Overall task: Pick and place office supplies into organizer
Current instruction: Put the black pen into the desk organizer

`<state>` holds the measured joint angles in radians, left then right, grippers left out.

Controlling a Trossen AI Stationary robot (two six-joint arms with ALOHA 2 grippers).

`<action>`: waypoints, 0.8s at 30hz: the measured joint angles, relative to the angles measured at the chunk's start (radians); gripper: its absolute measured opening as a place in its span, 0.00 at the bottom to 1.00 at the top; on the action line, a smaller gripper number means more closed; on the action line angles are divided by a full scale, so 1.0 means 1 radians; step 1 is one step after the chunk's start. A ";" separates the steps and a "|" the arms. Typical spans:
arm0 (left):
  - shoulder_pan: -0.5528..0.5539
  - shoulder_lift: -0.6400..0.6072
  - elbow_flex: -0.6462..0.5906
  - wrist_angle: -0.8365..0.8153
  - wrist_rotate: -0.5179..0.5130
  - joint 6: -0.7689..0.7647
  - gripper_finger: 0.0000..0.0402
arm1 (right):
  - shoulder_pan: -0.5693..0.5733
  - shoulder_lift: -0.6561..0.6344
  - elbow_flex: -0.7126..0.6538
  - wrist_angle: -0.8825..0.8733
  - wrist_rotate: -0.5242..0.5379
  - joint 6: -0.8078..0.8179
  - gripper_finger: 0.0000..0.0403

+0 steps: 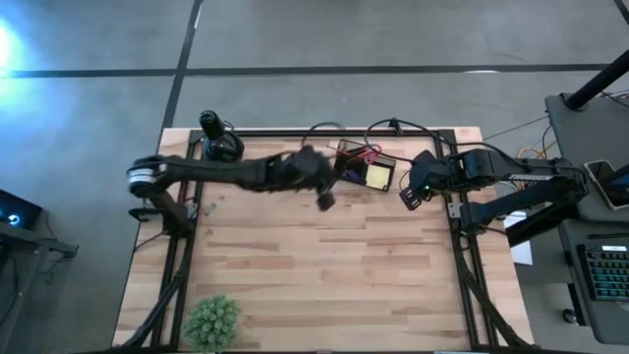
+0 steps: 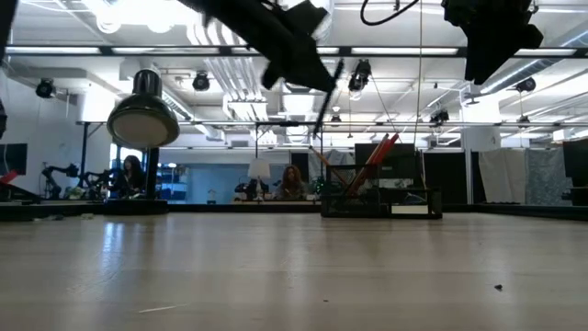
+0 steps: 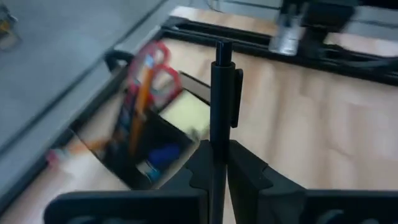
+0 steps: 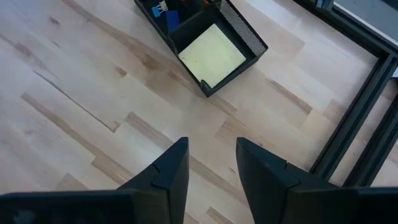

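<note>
My left gripper [image 3: 219, 152] is shut on a black pen [image 3: 221, 93] and hovers high over the table, just left of the organizer [image 1: 366, 165]. The organizer is a black divided box at the far edge. Red-handled scissors [image 3: 155, 65] and orange pencils [image 3: 138, 109] stand in it, and a yellow sticky-note pad [image 4: 211, 55] lies flat in one compartment. In the low view the pen [image 2: 326, 97] slants down beneath the left gripper, above the organizer [image 2: 377, 207]. My right gripper [image 4: 211, 155] is open, in the air to the right of the organizer. My left gripper pinches the black pen between its two fingers, on the barrel [image 3: 219, 140] behind the clip. The pen lies across the fingers, and its ends stick out on both sides of them. It is lifted clear and hangs slanting downward, touching nothing else.
A round black object with an upright knob [image 1: 218, 143] stands at the far left corner and a small green plant [image 1: 211, 320] at the near left. Black frame rails [image 1: 462, 246] run along the table's sides. Bare wood lies nearer than the organizer. People sit far back in the room.
</note>
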<state>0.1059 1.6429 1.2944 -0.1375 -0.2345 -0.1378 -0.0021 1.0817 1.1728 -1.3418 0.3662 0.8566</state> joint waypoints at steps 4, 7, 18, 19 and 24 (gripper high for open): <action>0.073 0.133 0.163 0.001 0.001 0.105 0.02 | 0.000 0.000 0.000 0.000 0.000 0.000 0.31; 0.118 0.224 0.285 0.006 0.008 0.184 0.02 | 0.000 0.000 -0.006 0.000 0.000 0.009 0.31; 0.226 0.446 0.465 0.031 0.117 0.255 0.02 | 0.000 0.000 -0.031 -0.008 0.000 0.078 0.31; 0.229 0.450 0.466 0.034 0.123 0.256 0.02 | 0.000 0.000 -0.032 -0.007 0.000 0.078 0.31; 0.231 0.476 0.459 0.027 0.124 0.286 0.02 | 0.000 0.000 -0.033 -0.008 0.000 0.051 0.31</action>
<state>0.3367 2.1185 1.7535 -0.1108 -0.1101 0.1486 -0.0022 1.0816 1.1400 -1.3498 0.3661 0.9079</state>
